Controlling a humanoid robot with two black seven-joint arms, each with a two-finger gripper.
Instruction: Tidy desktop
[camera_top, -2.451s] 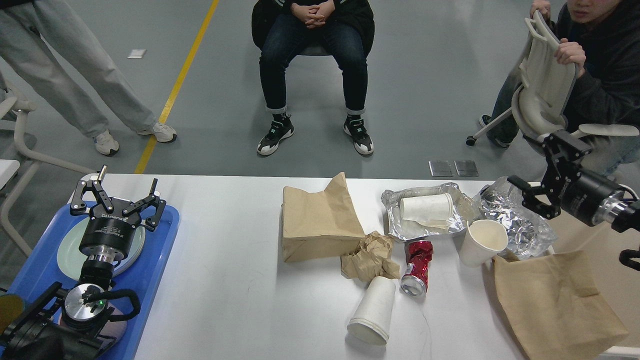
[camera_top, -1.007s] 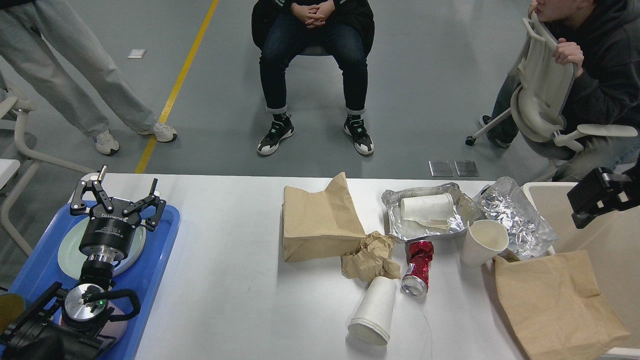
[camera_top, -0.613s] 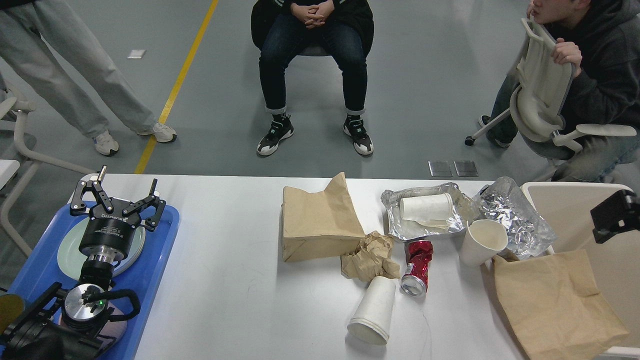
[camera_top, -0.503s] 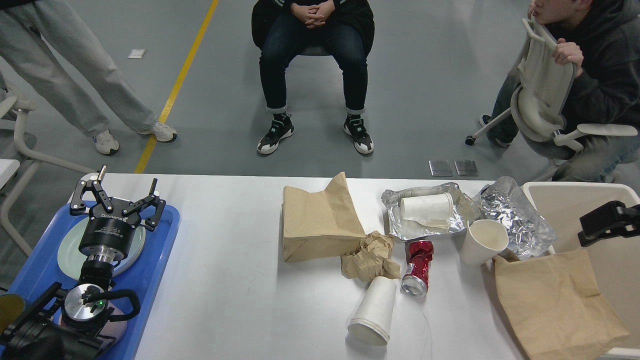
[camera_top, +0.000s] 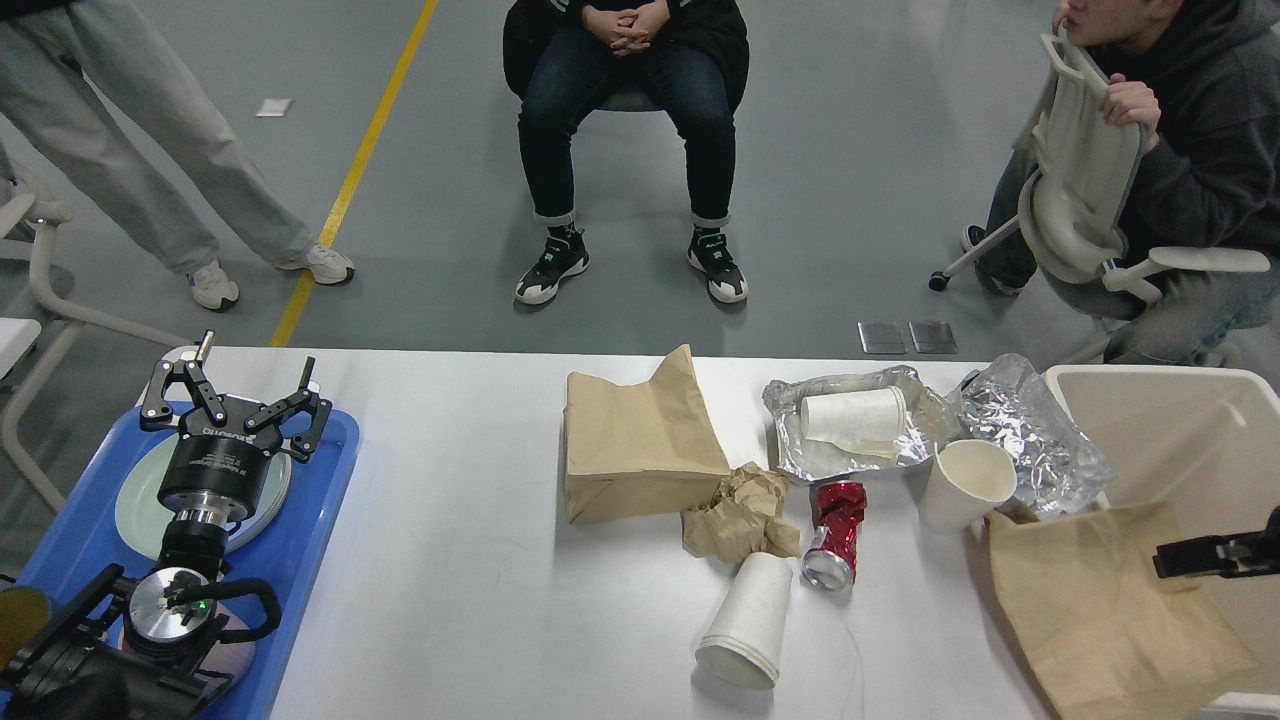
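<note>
Left gripper (camera_top: 236, 402) sits over my blue tray (camera_top: 300, 560) with its fingers spread wide and nothing between them. Of my right gripper (camera_top: 1215, 557) I see only a dark sliver at the right edge, so I cannot tell its state. I see the desktop (camera_top: 470, 560) filling the lower view, with the beige bin (camera_top: 1150, 372) at its right end. Two brown paper bags (camera_top: 640, 445) (camera_top: 1100, 610) lie on it, then crumpled foil (camera_top: 1035, 440), an upright paper cup (camera_top: 962, 485), a toppled cup (camera_top: 745, 620), and a crushed red can (camera_top: 835, 530).
</note>
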